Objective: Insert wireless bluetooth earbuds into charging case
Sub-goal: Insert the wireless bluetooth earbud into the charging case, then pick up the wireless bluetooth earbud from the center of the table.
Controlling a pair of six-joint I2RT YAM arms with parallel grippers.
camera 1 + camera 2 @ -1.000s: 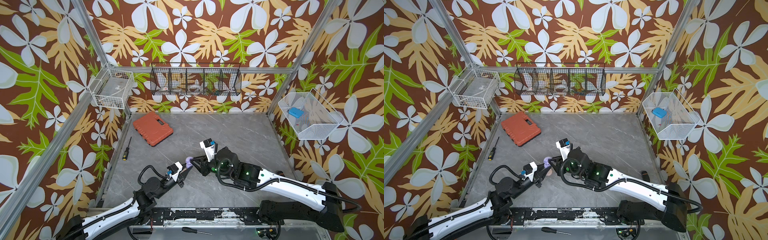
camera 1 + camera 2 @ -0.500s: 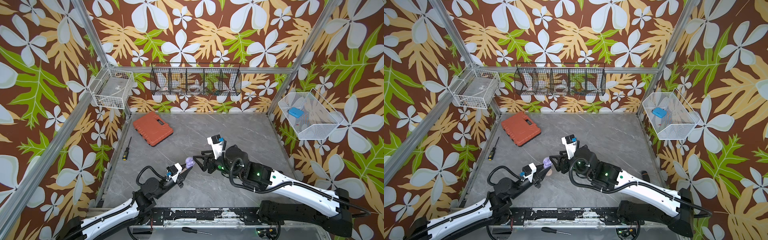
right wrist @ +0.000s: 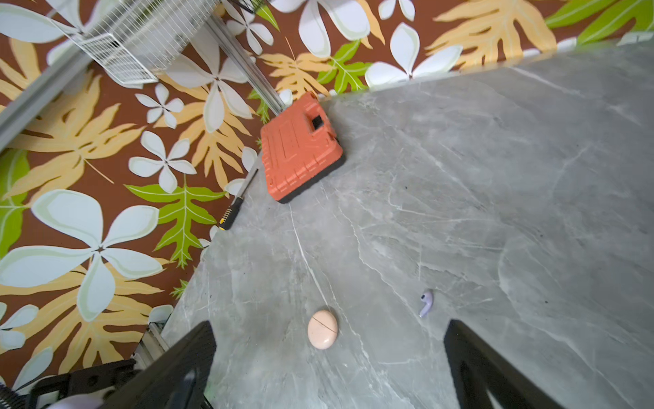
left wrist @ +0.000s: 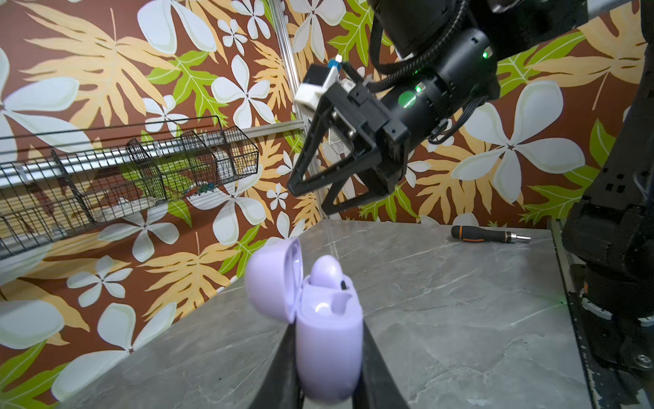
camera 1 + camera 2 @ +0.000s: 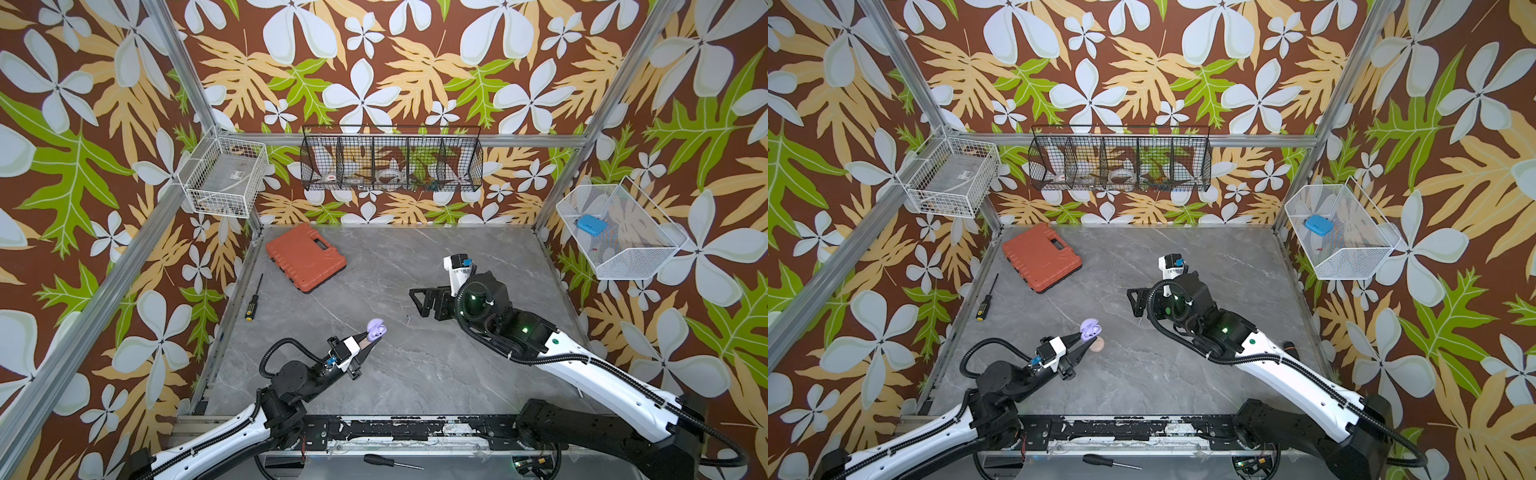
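My left gripper is shut on a lavender charging case, held above the table with its lid open. One lavender earbud sits in the case. My right gripper hangs open and empty to the right of the case, apart from it. A second lavender earbud lies loose on the grey table, near the right gripper in both top views. A closed pale pink case lies on the table under the lavender one, between the right fingers in the right wrist view.
An orange tool case lies at the back left, with a black and yellow screwdriver by the left wall. Another screwdriver lies at the table's right edge. Wire baskets hang on the walls.
My right gripper has opened wide and drawn back to the right, away from the lavender case. The left gripper holds the case in the same place.
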